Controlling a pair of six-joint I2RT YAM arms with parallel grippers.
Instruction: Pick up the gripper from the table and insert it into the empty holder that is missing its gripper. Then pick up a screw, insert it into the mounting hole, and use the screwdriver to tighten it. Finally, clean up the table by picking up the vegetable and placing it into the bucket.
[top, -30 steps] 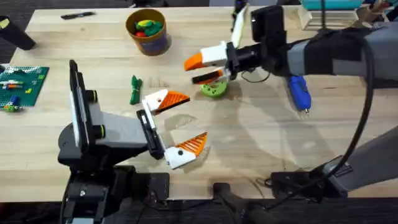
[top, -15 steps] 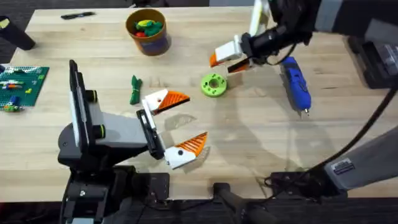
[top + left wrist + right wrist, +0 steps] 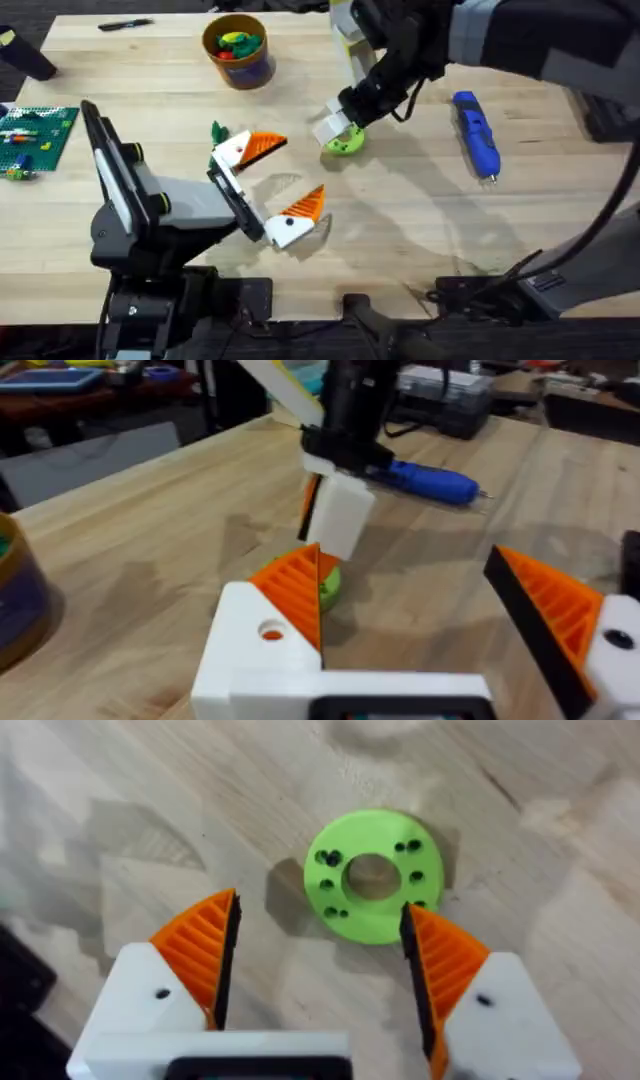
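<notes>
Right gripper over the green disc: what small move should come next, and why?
Probably a short descent, then closing. The right gripper hangs open above the lime-green disc, one orange pad on each side of it, and the disc lies flat on the table with nothing between the pads yet.

I see even, bright overhead light on the table [image 3: 420, 230], with soft shadows under both arms. My right arm [image 3: 520, 40] smears with blur near the camera. In the left wrist view, the background stays soft.
</notes>
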